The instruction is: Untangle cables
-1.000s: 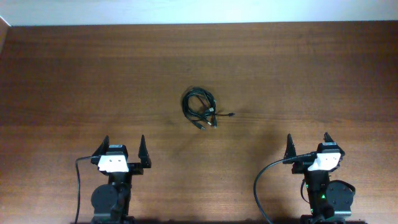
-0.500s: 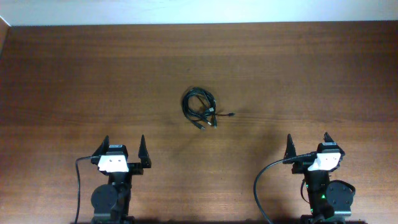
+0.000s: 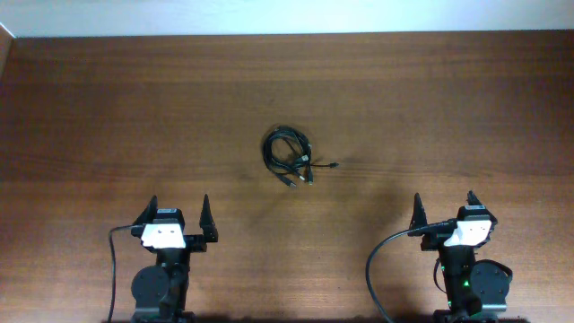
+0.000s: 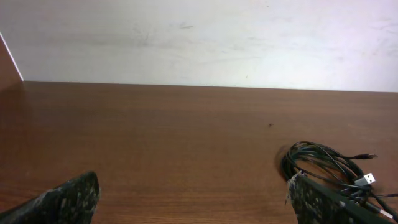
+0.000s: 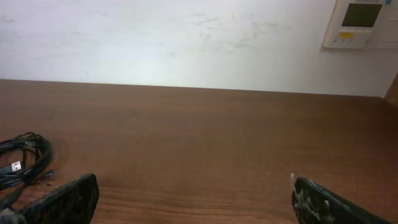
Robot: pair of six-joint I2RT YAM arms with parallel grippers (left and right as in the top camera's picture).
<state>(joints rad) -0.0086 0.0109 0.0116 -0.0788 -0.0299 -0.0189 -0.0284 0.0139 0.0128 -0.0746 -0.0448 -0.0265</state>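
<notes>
The cables [image 3: 289, 154] lie as one small knotted bundle of thin black cords near the middle of the wooden table, plug ends poking out to the right. The left wrist view has the cables [image 4: 329, 169] at its right edge, partly behind a fingertip. In the right wrist view the cables [image 5: 22, 158] sit at the far left. My left gripper [image 3: 178, 215] stands open near the front edge, well short and left of the bundle. My right gripper [image 3: 444, 208] is open too, farther off to the front right. Both hold nothing.
The brown table [image 3: 448, 108] runs back to a white wall [image 4: 199, 37]. A white wall panel [image 5: 362, 23] hangs at the upper right in the right wrist view. Thick black arm cables [image 3: 377, 260] trail by the arm bases at the front.
</notes>
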